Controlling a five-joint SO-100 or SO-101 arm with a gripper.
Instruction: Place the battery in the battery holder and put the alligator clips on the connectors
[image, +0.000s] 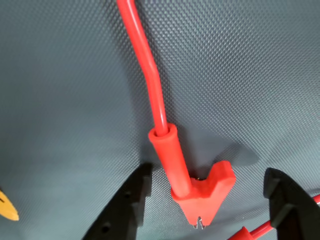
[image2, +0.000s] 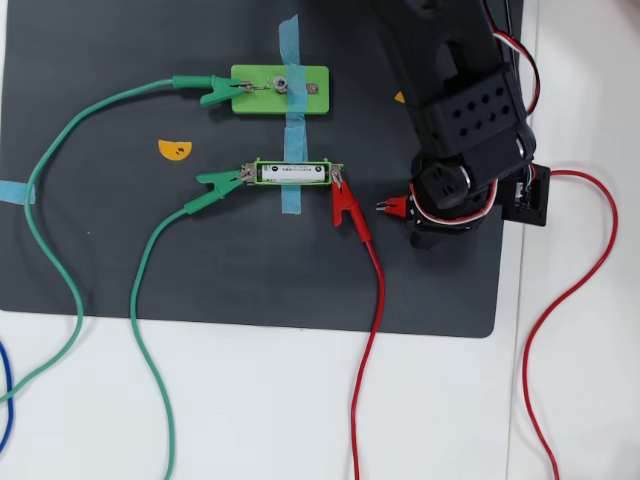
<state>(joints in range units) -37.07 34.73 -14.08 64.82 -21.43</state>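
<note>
In the wrist view my gripper (image: 207, 220) is open, its two black fingers (image: 125, 207) on either side of a loose red alligator clip (image: 200, 192) that lies on the dark mat, touching neither finger. In the overhead view this clip (image2: 393, 207) pokes out left from under my gripper (image2: 420, 214). The green battery holder (image2: 262, 163) holds the battery (image2: 293, 172). A green clip (image2: 215, 181) sits on its left connector and another red clip (image2: 346, 207) on its right one.
A green board (image2: 300, 90) at the top has a green clip (image2: 212, 92) on it and blue tape (image2: 290, 125) across it. Yellow stickers (image2: 175, 149) lie on the mat (image2: 100, 250). Red and green wires trail onto the white table (image2: 260, 410).
</note>
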